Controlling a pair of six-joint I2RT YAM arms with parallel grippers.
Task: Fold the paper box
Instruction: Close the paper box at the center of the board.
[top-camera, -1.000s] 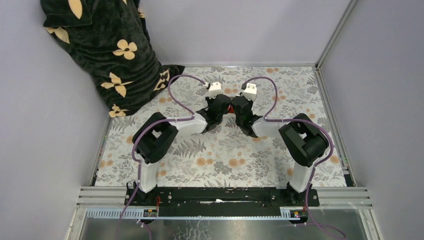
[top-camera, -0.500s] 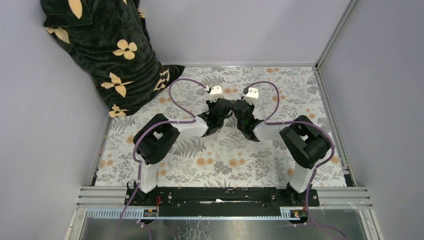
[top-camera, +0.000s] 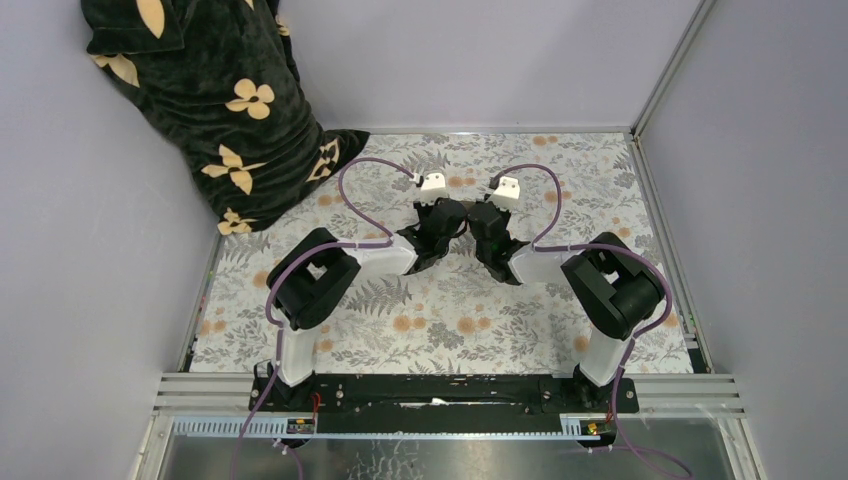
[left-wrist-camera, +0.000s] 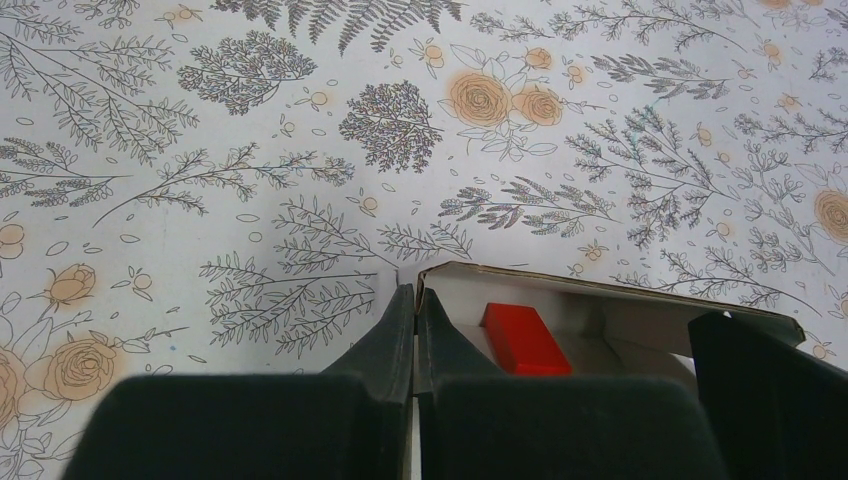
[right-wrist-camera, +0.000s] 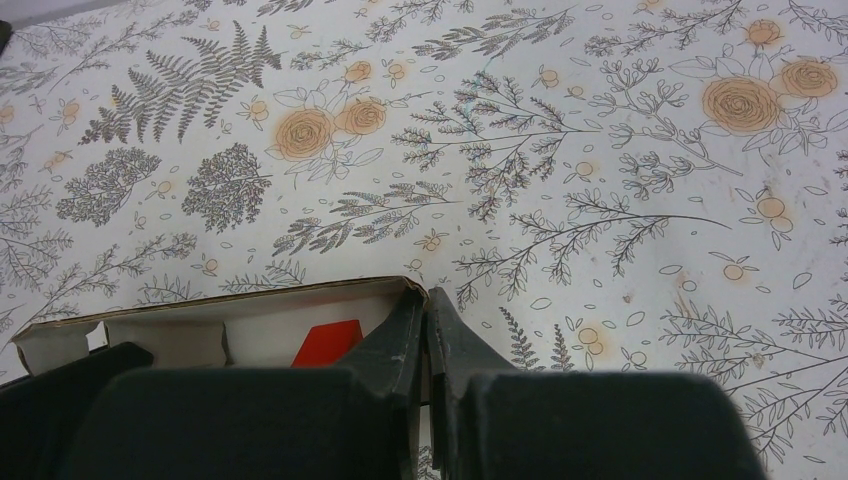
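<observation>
The paper box is a white open-topped cardboard box held up off the flowered table, with a small red rectangle lying inside. My left gripper is shut on the box's left wall. On the opposite wall my right gripper is shut, and the box's far wall and the red rectangle show beside it. In the top view the left gripper and right gripper meet nose to nose at mid-table and hide the box.
A dark cloth with cream flowers is heaped at the back left corner. Grey walls close in the table on three sides. A metal rail runs along the near edge by the arm bases.
Both wrists have shifted slightly toward the near side. The red spot that showed between them in the top view is now covered.
</observation>
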